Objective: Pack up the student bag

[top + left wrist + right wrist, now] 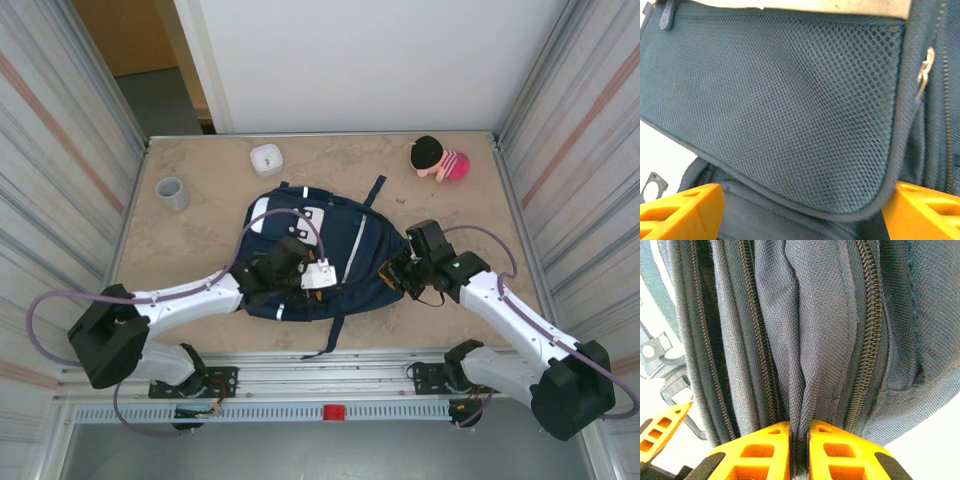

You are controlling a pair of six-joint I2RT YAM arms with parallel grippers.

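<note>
From above, the student bag (345, 245) lies mid-worktop (190, 255), my left tool (292, 268) at its 9 o'clock, my right tool (398, 272) at 3. Left wrist: fingers spread under a mesh pocket (780, 110). Right wrist: fingers pinching a fabric fold (807, 360).

Big navy student bag (345, 235): fabric backpack w/ thin white stripes + white buckle patch (320, 275). Lies flat approx mid-bench (200, 250), a bit twd the bench's near edge. Far strap (375, 190), dark, trails twd the bench's far edge; near strap (330, 335) reaches the near edge. Navy mesh pocket (790, 110) w/ piped rim, silver zip pull (924, 70) beside it. Several zip tracks (867, 340) run parallel; the fabric fold btwn them is pinched in the right claw (799, 429).
</note>
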